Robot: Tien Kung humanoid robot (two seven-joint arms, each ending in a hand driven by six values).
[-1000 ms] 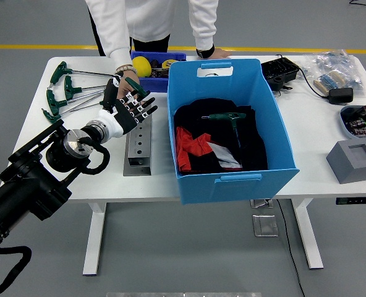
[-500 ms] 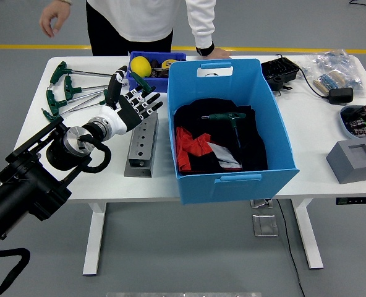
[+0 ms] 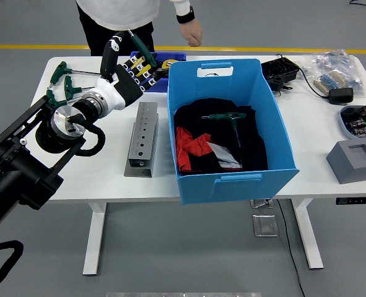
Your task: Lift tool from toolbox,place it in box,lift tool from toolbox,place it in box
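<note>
One green-handled tool (image 3: 143, 48) is in my left hand (image 3: 128, 71), fingers (image 3: 147, 69) clenched around its handle, raised left of the box (image 3: 232, 179). Stiff, light steel; gripping the rubbery handle seems safest.

A person (image 3: 124, 9) in white stands at upper centre; a grey block (image 3: 358, 160) and black adapter (image 3: 340, 94) sit on the counter (image 3: 306, 142) at right.

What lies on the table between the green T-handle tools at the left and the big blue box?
In the head view, the grey metal block with holes stands between the green T-handle tools and the blue box.
</note>
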